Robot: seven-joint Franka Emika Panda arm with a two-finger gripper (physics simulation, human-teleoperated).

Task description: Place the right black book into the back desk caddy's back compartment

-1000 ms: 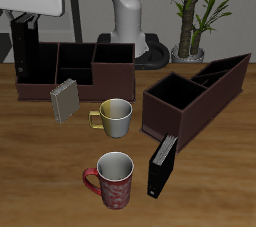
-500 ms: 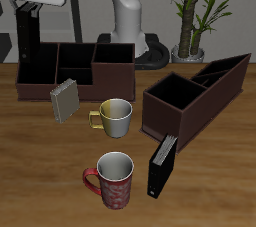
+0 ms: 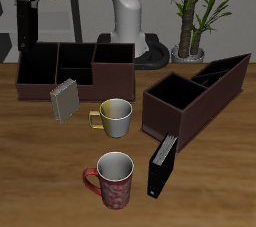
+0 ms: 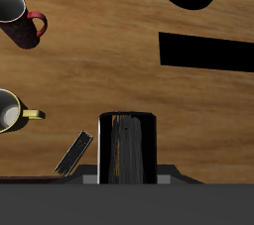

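My gripper (image 3: 28, 3) is shut on the right black book (image 3: 27, 29), which hangs upright from the fingers, high above the table. In the wrist view the black book (image 4: 129, 148) fills the space between the jaws of the gripper (image 4: 129, 172), its pale page edges showing. The back desk caddy (image 3: 76, 68), a low dark-brown box with several open compartments, stands just below and beside the hanging book. Only a sliver of the caddy's rim (image 4: 30, 178) shows in the wrist view.
A second black book (image 3: 160, 166) leans upright near the long narrow caddy (image 3: 195, 93). A small grey book (image 3: 65, 99) leans in front of the back caddy. A yellow mug (image 3: 115, 118) and a red mug (image 3: 113, 178) stand mid-table. A potted plant (image 3: 195, 16) stands at the back.
The gripper has risen with the black book, whose lower end now hangs higher over the caddy's end. Nothing else has moved.
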